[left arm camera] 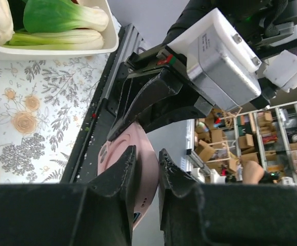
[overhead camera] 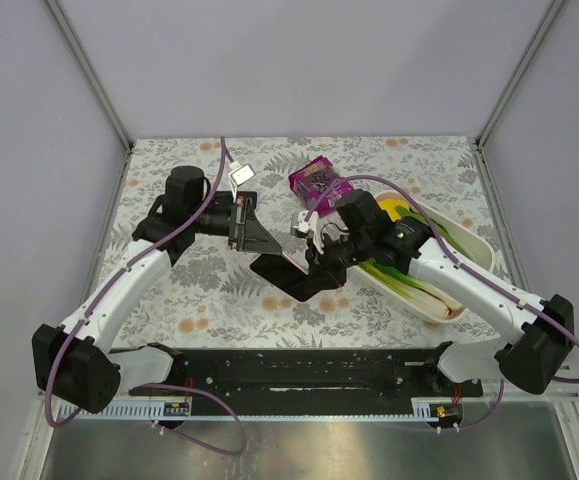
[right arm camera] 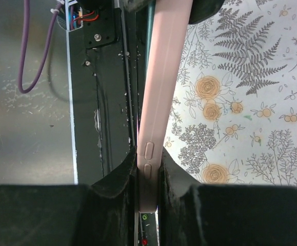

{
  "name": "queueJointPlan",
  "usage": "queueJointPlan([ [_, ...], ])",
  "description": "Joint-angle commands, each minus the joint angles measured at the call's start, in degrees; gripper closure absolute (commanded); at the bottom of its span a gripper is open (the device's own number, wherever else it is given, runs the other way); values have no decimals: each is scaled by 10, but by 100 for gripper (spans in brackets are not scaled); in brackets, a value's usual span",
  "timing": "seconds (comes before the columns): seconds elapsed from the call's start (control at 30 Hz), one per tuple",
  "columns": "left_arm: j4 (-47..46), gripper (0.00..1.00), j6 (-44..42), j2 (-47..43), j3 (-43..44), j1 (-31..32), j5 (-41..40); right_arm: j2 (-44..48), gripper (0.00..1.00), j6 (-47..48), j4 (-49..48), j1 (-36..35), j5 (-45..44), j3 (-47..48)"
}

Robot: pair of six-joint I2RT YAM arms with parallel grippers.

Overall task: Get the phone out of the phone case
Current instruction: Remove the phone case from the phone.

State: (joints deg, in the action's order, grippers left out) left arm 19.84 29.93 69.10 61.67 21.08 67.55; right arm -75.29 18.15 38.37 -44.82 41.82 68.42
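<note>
Phone case [right arm camera: 161, 77]: pink and up off the table [overhead camera: 389, 165], hanging edge-on in the air just left of the tray [overhead camera: 474, 250]. Its side buttons sit right at the right gripper's pads.
Phone [overhead camera: 287, 276]: seated in the case, with its dark face showing from above and tilted.
Right gripper [right arm camera: 149, 171]: clamped hard across the case, one finger on each face, at the end nearer the tray.
Left gripper [left arm camera: 147, 166]: pinched in to a narrow slot with the pink rim caught in it, gripping the end farther from the tray.
Right arm [overhead camera: 469, 285]: stretches across the tray's near side, with the forearm slanting away from it and the wrist bent down onto the case.
Left arm [overhead camera: 134, 275]: on the far side of the case from the tray, elbow raised, wrist rolled sideways so the fingers point towards the tray.
Tray contents: bok choy [left arm camera: 61, 18] and pale stalks lie inside.
Purple packet [overhead camera: 319, 180]: lies flat on the table, beyond the tray's far-left corner and well clear of the case.
</note>
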Motion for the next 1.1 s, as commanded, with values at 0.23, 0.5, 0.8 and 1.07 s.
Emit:
queueJointPlan([
  [0.23,-150,100,246,31,-61,-43,-53,10,100,113,-12,-38,-54,96],
  [0.5,-135,100,244,31,-78,-44,-80,9,100,124,6,-49,-68,116],
  [0.8,7,100,134,24,-43,-61,-165,5,100,126,24,-54,-66,145],
  [1.07,35,100,48,9,-9,-56,-158,8,100,115,26,-52,-52,138],
])
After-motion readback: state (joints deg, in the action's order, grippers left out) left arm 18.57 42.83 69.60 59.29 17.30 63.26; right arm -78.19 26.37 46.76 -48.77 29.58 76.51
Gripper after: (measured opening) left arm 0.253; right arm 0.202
